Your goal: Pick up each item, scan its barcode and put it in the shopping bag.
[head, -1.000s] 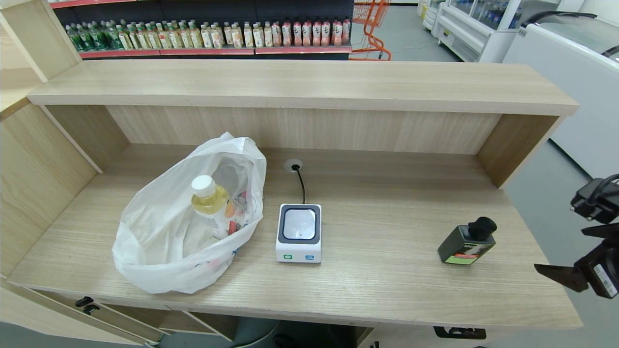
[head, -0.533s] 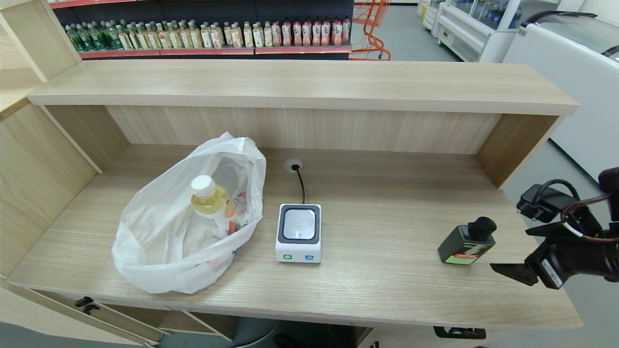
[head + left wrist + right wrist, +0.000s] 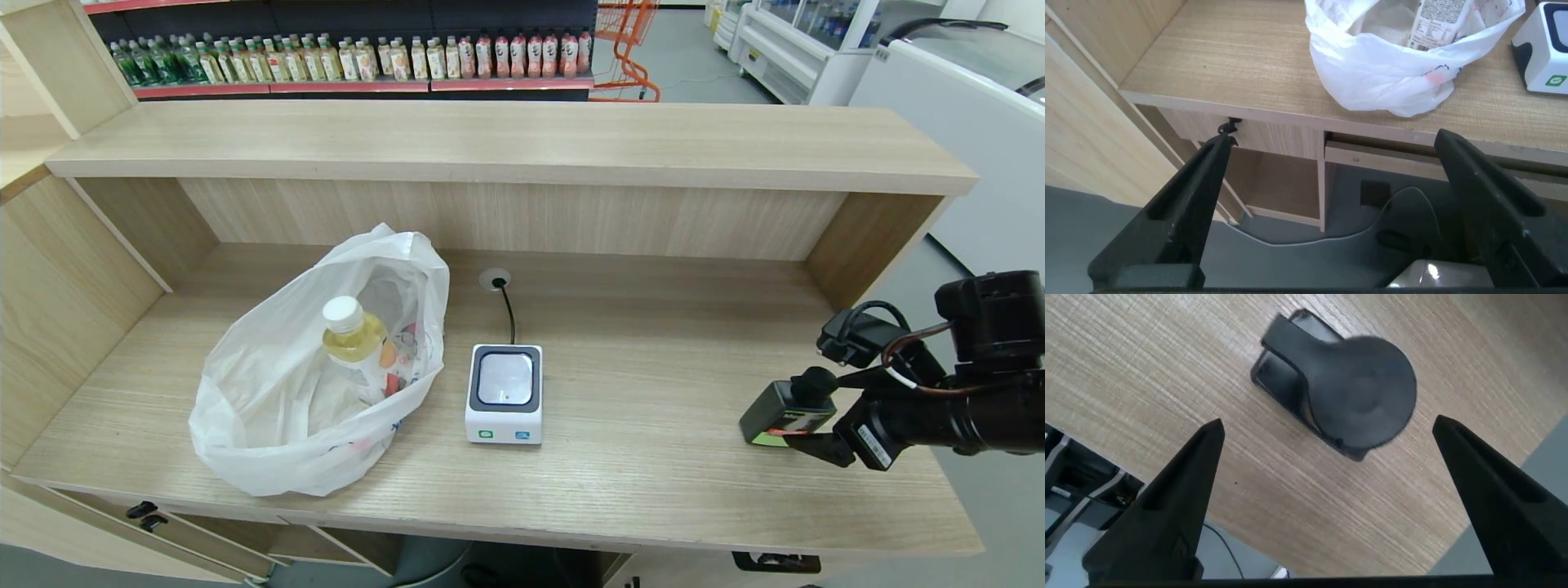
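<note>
The left hand [image 3: 1335,204] is held higher than the bench top, out past its front edge, fingers apart and empty. On the bench, a white bag [image 3: 269,441] holds a drink bottle [image 3: 356,336]. Next come the scanner [image 3: 504,394] and a dark bottle [image 3: 782,415]. The right hand's [image 3: 816,408] fingers are spread either side of its cap.

Wooden counter [image 3: 653,392] — drinks shelf [image 3: 367,59], orange trolley [image 3: 622,23] behind.

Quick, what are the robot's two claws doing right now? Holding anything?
Left gripper: open, holding nothing.
Right gripper: open, one finger on each side of the dark bottle, not clamped on it.
</note>
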Robot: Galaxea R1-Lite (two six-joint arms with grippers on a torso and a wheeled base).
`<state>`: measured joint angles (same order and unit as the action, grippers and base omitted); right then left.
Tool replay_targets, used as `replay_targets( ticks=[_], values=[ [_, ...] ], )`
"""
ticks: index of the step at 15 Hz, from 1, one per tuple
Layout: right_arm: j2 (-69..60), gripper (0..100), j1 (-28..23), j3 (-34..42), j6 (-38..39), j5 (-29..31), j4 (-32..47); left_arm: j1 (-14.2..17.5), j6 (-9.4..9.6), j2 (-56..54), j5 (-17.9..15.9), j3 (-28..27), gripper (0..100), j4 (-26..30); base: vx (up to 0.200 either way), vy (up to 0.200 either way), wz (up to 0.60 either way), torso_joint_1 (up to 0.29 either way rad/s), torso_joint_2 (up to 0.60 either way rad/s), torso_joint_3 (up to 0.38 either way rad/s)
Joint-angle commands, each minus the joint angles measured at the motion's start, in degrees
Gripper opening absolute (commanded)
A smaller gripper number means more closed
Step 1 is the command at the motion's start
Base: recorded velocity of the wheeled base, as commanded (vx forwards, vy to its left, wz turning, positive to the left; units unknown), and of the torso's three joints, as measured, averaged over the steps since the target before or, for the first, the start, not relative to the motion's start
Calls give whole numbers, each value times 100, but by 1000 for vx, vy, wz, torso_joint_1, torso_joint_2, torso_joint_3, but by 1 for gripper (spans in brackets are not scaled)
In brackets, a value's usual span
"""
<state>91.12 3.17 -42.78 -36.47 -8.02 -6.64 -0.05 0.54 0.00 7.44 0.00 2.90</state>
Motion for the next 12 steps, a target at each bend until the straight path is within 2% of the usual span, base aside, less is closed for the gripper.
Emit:
replay_targets(
  ticks=[1, 8, 9, 12],
  values=[
    [169, 100, 43, -47, 0, -15, -12, 5, -1, 9, 3, 0, 100, 0, 0, 0, 0, 0, 0, 0],
    [529, 100, 52, -55, 0, -200, -408, -4, -1, 0, 3, 0, 100, 0, 0, 0, 0, 0, 0, 0],
    [582, 0, 61, -55, 0, -279, -417, -4, -1, 0, 3, 0, 100, 0, 0, 0, 0, 0, 0, 0],
    [687, 0, 131, -20, 9, -296, -584, 5, -1, 0, 3, 0, 100, 0, 0, 0, 0, 0, 0, 0]
  ],
)
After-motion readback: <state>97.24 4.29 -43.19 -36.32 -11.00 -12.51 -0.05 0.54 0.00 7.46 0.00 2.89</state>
